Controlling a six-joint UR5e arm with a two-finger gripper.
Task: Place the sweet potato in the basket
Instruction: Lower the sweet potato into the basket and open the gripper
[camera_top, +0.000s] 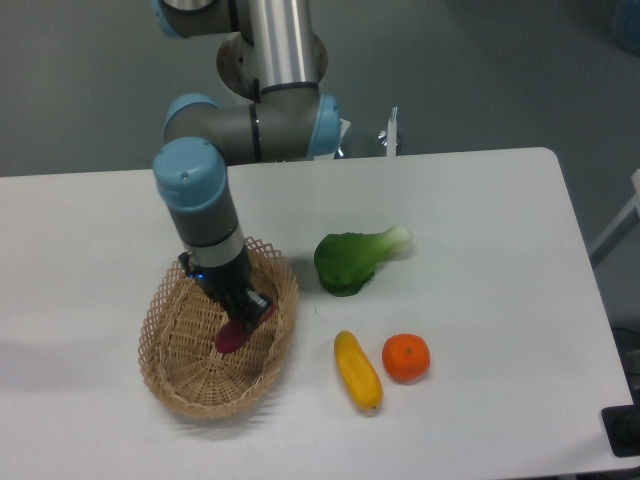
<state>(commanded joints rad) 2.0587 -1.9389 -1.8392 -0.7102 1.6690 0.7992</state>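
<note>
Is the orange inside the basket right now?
No, the orange sits on the table beside the yellow vegetable, outside the basket.

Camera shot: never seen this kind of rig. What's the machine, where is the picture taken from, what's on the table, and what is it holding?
It is one jointed robot arm, grey tubes with light blue joint caps, bolted to a post behind the white table. There is one picture, from a fixed camera facing the arm and looking down at the table from the front. At the arm's tip is a two-finger gripper. It is closed on the sweet potato, a small reddish-purple tuber, and holds it at the oval wicker basket. Whether the tuber touches the basket floor cannot be told. On the table to the right of the basket lie a leafy green vegetable, a yellow oblong vegetable and an orange, none of them touched by the arm.
</note>
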